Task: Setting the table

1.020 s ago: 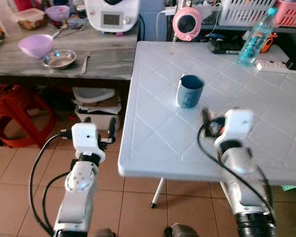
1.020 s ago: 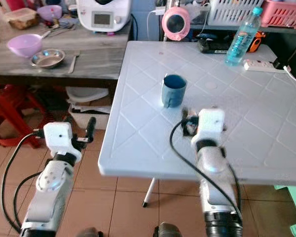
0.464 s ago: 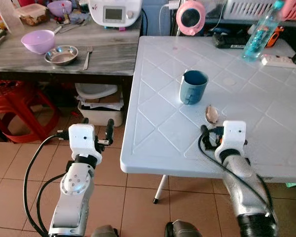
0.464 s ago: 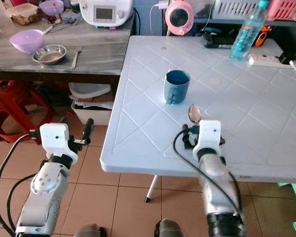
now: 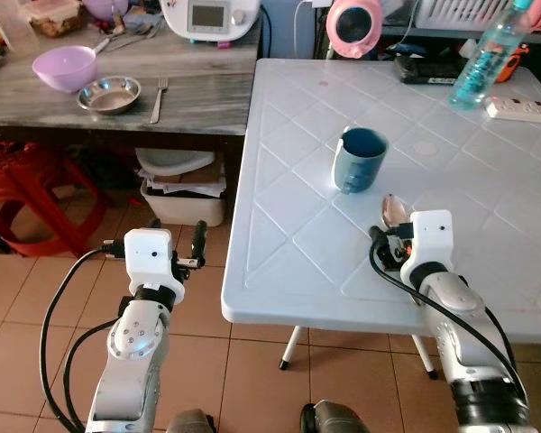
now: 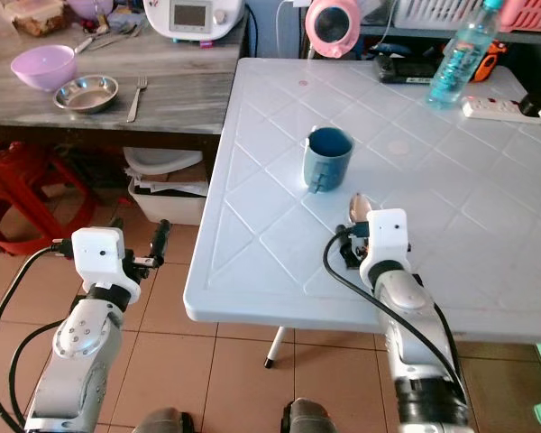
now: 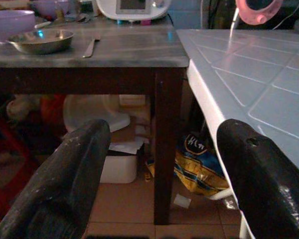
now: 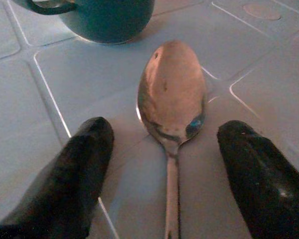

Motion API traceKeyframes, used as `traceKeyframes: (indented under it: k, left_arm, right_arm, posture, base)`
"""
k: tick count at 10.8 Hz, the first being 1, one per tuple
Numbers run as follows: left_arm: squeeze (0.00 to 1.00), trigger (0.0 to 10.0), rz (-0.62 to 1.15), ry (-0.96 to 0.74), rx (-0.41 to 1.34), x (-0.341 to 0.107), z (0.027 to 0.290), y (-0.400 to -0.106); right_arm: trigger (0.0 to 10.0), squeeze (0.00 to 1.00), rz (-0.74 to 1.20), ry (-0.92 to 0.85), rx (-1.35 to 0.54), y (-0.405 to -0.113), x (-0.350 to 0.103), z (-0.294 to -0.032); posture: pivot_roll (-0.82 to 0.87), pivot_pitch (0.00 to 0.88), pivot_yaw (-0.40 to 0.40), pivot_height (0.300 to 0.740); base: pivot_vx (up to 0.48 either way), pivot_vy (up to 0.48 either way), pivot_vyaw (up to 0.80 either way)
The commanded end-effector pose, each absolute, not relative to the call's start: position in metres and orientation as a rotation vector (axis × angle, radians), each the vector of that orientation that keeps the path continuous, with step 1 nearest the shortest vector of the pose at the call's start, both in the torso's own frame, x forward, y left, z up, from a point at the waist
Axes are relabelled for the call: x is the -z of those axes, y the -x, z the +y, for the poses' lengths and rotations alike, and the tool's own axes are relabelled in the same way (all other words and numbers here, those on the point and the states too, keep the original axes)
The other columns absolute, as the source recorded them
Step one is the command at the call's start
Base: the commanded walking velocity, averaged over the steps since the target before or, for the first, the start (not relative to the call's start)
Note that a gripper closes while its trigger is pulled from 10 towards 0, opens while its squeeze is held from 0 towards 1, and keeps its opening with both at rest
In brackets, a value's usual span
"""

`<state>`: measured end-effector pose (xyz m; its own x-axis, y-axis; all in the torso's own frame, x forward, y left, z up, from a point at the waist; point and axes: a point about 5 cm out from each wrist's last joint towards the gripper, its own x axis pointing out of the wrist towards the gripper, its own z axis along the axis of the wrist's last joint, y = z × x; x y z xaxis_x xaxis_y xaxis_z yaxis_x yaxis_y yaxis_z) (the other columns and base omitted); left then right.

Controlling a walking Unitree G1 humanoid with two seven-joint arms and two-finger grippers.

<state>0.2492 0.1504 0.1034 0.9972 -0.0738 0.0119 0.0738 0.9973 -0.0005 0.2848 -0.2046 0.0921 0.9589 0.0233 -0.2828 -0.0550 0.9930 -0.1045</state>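
Glossy oval spoon; right gripper astride — apart.

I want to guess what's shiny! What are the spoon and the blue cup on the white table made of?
The spoon looks like polished metal: its bowl gleams and mirrors the light. The cup looks like glazed ceramic or maybe plastic: thick wall, smooth blue-green surface with only a soft sheen. The table looks like white moulded plastic with pressed-in diamond lines.

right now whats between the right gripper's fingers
The spoon lies on the white table between the open fingers of the right gripper, untouched, in the right wrist view.
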Motion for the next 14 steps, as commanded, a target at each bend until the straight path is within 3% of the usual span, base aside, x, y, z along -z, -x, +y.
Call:
traceKeyframes:
  k: [1, 2, 3, 4, 5, 7, 9, 11, 14]
  left_arm:
    - [0.0, 10.0, -0.014, -0.01, 0.067, -0.105, 0.153, -0.246]
    - [0.0, 10.0, -0.011, -0.013, 0.063, -0.105, 0.154, -0.245]
    - [0.0, 10.0, -0.005, -0.019, 0.06, -0.105, 0.157, -0.243]
    - [0.0, 10.0, -0.003, -0.021, 0.06, -0.105, 0.157, -0.243]
    - [0.0, 10.0, -0.001, -0.023, 0.063, -0.105, 0.157, -0.243]
    - [0.0, 10.0, 0.0, -0.028, 0.068, -0.106, 0.157, -0.243]
    - [0.0, 10.0, -0.001, -0.028, 0.071, -0.107, 0.156, -0.244]
    - [0.0, 10.0, -0.001, -0.029, 0.074, -0.107, 0.156, -0.245]
    - [0.0, 10.0, -0.002, -0.029, 0.076, -0.108, 0.156, -0.245]
  right_arm:
    - [0.0, 0.0, 0.433, 0.112, -0.064, -0.268, -0.066, -0.203]
    - [0.0, 0.0, 0.463, 0.108, -0.087, -0.259, -0.061, -0.201]
    - [3.4, 0.0, 0.477, 0.113, -0.098, -0.25, -0.058, -0.201]
    - [3.9, 0.0, 0.481, 0.125, -0.105, -0.246, -0.057, -0.2]
    - [10.0, 0.0, 0.478, 0.177, -0.093, -0.241, -0.056, -0.201]
    - [10.0, 0.0, 0.404, 0.226, -0.049, -0.237, -0.058, -0.204]
    - [10.0, 0.0, 0.288, 0.107, -0.017, -0.238, -0.066, -0.204]
    - [10.0, 0.0, 0.295, -0.082, -0.043, -0.239, -0.062, -0.195]
    - [10.0, 0.0, 0.347, -0.227, -0.074, -0.242, -0.056, -0.193]
  posture:
    - [-0.01, 0.14, 0.017, 0.74]
    - [-0.01, 0.147, 0.015, 0.74]
    - [-0.01, 0.151, 0.015, 0.74]
    - [-0.01, 0.155, 0.017, 0.74]
    - [-0.01, 0.158, 0.021, 0.74]
    - [-0.01, 0.159, 0.025, 0.74]
    - [-0.01, 0.16, 0.03, 0.74]
    - [-0.01, 0.16, 0.031, 0.74]
    - [-0.01, 0.159, 0.034, 0.74]
  base:
    - [0.0, 0.0, 0.0]
    - [0.0, 0.0, 0.0]
    - [0.0, 0.0, 0.0]
    - [0.0, 0.0, 0.0]
    - [0.0, 0.0, 0.0]
    - [0.0, 0.0, 0.0]
    - [0.0, 0.0, 0.0]
    - [0.0, 0.0, 0.0]
    - [0.0, 0.0, 0.0]
